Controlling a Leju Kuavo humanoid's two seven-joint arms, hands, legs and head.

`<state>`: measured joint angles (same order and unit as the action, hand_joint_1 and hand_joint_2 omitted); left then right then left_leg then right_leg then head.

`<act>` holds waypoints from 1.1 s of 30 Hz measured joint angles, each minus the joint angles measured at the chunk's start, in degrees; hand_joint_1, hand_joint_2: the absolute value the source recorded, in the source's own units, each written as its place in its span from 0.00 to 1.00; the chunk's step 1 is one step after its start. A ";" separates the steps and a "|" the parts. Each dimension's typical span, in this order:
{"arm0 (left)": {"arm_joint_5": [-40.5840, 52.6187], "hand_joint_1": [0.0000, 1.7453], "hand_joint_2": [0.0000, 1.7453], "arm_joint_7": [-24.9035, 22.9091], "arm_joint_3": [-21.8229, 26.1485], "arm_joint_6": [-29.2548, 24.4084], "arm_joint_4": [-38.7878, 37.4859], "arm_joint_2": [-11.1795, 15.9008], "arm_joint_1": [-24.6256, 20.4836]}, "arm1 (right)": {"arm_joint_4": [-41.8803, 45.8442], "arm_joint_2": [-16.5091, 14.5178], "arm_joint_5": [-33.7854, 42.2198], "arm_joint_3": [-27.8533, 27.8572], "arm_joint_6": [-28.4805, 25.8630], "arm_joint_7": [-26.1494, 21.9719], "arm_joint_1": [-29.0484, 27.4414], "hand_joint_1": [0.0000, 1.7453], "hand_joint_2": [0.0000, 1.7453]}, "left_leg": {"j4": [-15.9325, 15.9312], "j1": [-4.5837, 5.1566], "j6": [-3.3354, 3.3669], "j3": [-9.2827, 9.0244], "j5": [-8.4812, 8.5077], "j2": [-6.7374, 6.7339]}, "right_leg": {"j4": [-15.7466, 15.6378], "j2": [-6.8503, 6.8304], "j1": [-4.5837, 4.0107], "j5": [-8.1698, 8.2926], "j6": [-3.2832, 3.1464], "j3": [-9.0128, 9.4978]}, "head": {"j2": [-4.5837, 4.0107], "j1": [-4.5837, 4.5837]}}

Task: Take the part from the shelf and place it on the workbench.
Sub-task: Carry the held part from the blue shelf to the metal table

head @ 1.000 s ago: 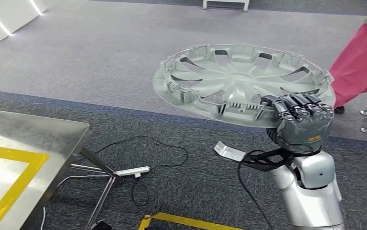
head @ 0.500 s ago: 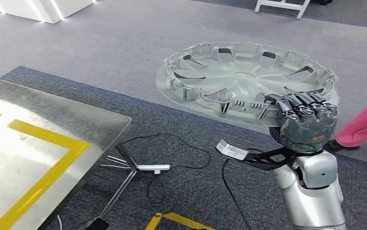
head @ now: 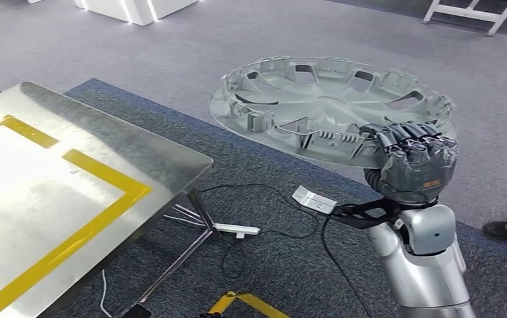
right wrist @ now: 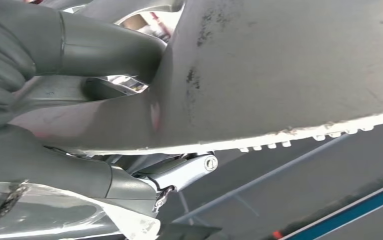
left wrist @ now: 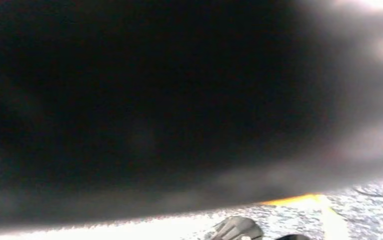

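Observation:
A large grey wheel cover (head: 317,106) hangs level in the air at the middle right of the head view, inner side up. My right hand (head: 413,162) grips its near rim, fingers curled over the edge. In the right wrist view the thumb and fingers (right wrist: 104,47) clamp the scuffed grey rim of the wheel cover (right wrist: 289,65). The steel workbench (head: 151,149), marked with a yellow tape rectangle, stands at the left, apart from the cover. The left wrist view is dark and blurred, with a strip of speckled floor and yellow tape.
Below the cover, a white power strip (head: 237,230) and black cables lie on the dark carpet beside the workbench's legs. Yellow floor tape (head: 244,303) runs at the bottom. A person's shoe (head: 506,230) is at the right edge. A white frame (head: 469,13) stands far back.
The camera has swung left: the workbench takes up more of the picture and the person has slid off to the right. My right hand still holds the wheel cover the same way.

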<state>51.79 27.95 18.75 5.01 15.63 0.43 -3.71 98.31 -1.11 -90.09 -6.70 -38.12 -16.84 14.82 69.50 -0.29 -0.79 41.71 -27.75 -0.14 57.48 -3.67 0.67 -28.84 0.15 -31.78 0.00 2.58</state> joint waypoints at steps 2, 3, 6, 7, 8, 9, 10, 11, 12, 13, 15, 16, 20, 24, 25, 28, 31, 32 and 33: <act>0.01 0.00 0.00 -0.01 -0.28 -0.01 -0.01 0.26 -0.03 | -0.20 0.25 0.01 -0.59 0.00 0.92 0.22 1.00 1.00 | -7.51 0.57 0.50 -3.88 2.83 -2.76 | 0.04 -1.28 -0.24 -0.50 0.40 0.52 | 0.00 0.02; 0.02 0.00 0.00 -0.01 -0.44 -0.01 -0.01 0.38 -0.12 | -0.27 0.43 0.01 -0.85 0.00 1.33 0.37 1.00 1.00 | -9.77 0.93 0.87 -4.98 3.28 -3.95 | 0.07 -1.89 -0.44 -0.72 0.66 0.67 | 0.00 0.01; 0.15 0.00 0.00 -0.02 -0.79 -0.02 -0.04 0.63 -0.10 | -0.49 0.94 0.01 -1.70 0.01 2.32 0.81 1.00 1.00 | -11.07 1.29 1.89 -5.35 3.02 -3.59 | -0.09 -3.78 -0.81 -1.34 1.50 1.04 | 0.00 -0.13; 0.20 0.00 0.00 -0.01 -0.86 -0.03 -0.05 0.67 0.01 | -0.54 1.07 0.00 -1.96 0.01 2.54 0.93 1.00 1.00 | -11.27 1.12 2.20 -5.51 3.06 -2.82 | 0.18 -3.27 -0.71 -1.82 1.80 1.08 | -0.01 -0.23; 0.24 0.00 0.00 -0.01 -0.94 -0.03 -0.08 0.69 0.06 | -0.56 1.22 0.02 -2.20 0.00 2.67 1.03 1.00 1.00 | -11.47 0.92 2.54 -5.70 3.13 -2.08 | 1.31 -1.94 -0.58 -2.66 2.05 0.68 | -0.01 -0.33; 0.28 0.00 0.00 0.00 -1.03 -0.04 -0.08 0.70 -0.02 | -0.57 1.42 0.03 -2.37 0.00 2.72 1.09 1.00 1.00 | -11.64 0.68 2.85 -5.89 3.17 -1.30 | 3.76 -0.09 -0.44 -3.99 2.27 -0.44 | -0.01 -0.50; 0.31 0.00 0.00 0.01 -1.10 -0.04 -0.09 0.69 -0.14 | -0.61 1.65 0.04 -2.50 0.00 2.74 1.13 1.00 1.00 | -11.64 0.61 3.06 -5.93 3.14 -0.52 | 7.46 1.83 -0.34 -5.61 2.36 -2.24 | -0.01 -0.72; 0.33 0.00 0.00 -0.01 -1.15 -0.04 -0.10 0.70 -0.26 | -0.68 1.88 0.06 -2.62 0.00 2.78 1.14 1.00 1.00 | -11.63 0.56 3.22 -5.94 3.11 0.33 | 11.71 2.91 -0.30 -7.20 2.43 -4.53 | 0.00 -0.83; 0.34 0.00 0.00 -0.01 -1.18 -0.03 -0.10 0.71 -0.31 | -0.80 2.14 0.05 -2.74 0.00 2.88 1.11 1.00 1.00 | -11.61 0.54 3.28 -5.97 3.08 1.24 | 15.25 3.37 -0.29 -8.16 2.48 -6.67 | 0.00 -0.92; 0.34 0.00 0.00 -0.02 -1.20 -0.02 -0.11 0.72 -0.25 | -0.96 2.38 0.04 -2.84 0.00 3.02 1.09 1.00 1.00 | -11.59 0.54 3.30 -6.02 3.05 2.17 | 16.95 3.53 -0.28 -8.02 2.48 -8.03 | 0.00 -0.94; 0.34 0.00 0.00 -0.02 -1.25 -0.01 -0.13 0.72 -0.08 | -1.24 2.81 0.03 -3.04 -0.01 3.33 1.06 1.00 1.00 | -11.50 0.50 3.22 -6.18 2.99 3.99 | 13.39 3.90 -0.18 -4.39 2.35 -7.40 | 0.00 -0.94; 0.34 0.00 0.00 -0.02 -1.31 0.00 -0.14 0.72 -0.01 | -1.31 2.97 0.02 -3.13 -0.01 3.44 1.08 1.00 1.00 | -11.42 0.46 3.08 -6.23 2.90 4.84 | 9.29 4.84 -0.02 -1.98 2.27 -5.86 | 0.00 -0.94; 0.33 0.00 0.00 -0.04 -1.56 -0.02 -0.20 0.89 0.16 | -1.55 3.41 0.04 -3.55 0.01 3.79 1.21 1.00 1.00 | -10.96 0.23 1.77 -5.32 3.05 7.70 | 1.09 8.64 0.47 0.45 1.83 -1.80 | 0.00 -0.88; 0.25 0.00 0.00 -0.08 -1.86 -0.03 -0.31 1.07 0.50 | -1.75 3.52 0.03 -3.99 -0.01 4.55 1.44 1.00 1.00 | -8.14 0.38 0.42 -3.80 1.19 5.25 | 0.32 5.71 0.63 0.47 0.47 -1.13 | 0.00 -0.34; 0.20 0.00 0.00 -0.10 -1.98 -0.04 -0.31 1.06 0.41 | -1.79 3.57 0.03 -4.13 0.00 4.74 1.54 1.00 1.00 | -5.08 0.40 0.15 -2.42 -0.50 3.10 | 0.22 4.87 0.52 0.39 0.16 -0.91 | 0.00 -0.06; 0.00 0.00 0.00 -0.11 -2.18 -0.03 -0.33 1.07 0.27 | -2.02 3.77 0.03 -4.53 0.01 5.24 1.62 1.00 1.00 | 4.53 0.08 -0.36 2.05 -4.02 0.60 | 0.20 2.36 0.25 -0.09 -0.24 -0.42 | 0.00 0.21; -0.10 0.00 0.00 -0.13 -2.23 -0.03 -0.39 1.14 0.44 | -2.23 3.88 0.02 -4.94 0.00 5.37 1.67 1.00 1.00 | -1.36 0.08 -0.03 -1.02 0.59 -0.47 | 0.20 0.17 0.07 -0.75 -0.05 0.42 | 0.00 0.22; -0.13 0.00 0.00 -0.13 -2.23 -0.03 -0.40 1.21 0.40 | -2.26 3.91 0.02 -5.05 0.00 5.37 1.74 1.00 1.00 | -5.13 0.40 0.30 -3.03 2.12 -1.65 | 0.20 -0.50 -0.08 -1.03 0.12 0.74 | 0.00 0.21; -0.15 0.00 0.00 -0.13 -2.23 -0.04 -0.40 1.26 0.30 | -2.26 3.96 0.02 -5.12 0.00 5.38 1.85 1.00 1.00 | -8.24 0.73 0.72 -4.57 2.96 -2.74 | 0.22 -1.08 -0.27 -1.29 0.34 0.93 | 0.00 0.20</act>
<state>51.64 27.83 16.52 4.97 15.23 1.69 -3.41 96.05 2.85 -90.07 -11.82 -38.12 -11.46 16.67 61.26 0.44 -0.07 37.13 -24.79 -2.88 57.70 -4.75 0.40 -30.12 0.49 -30.85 0.00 2.79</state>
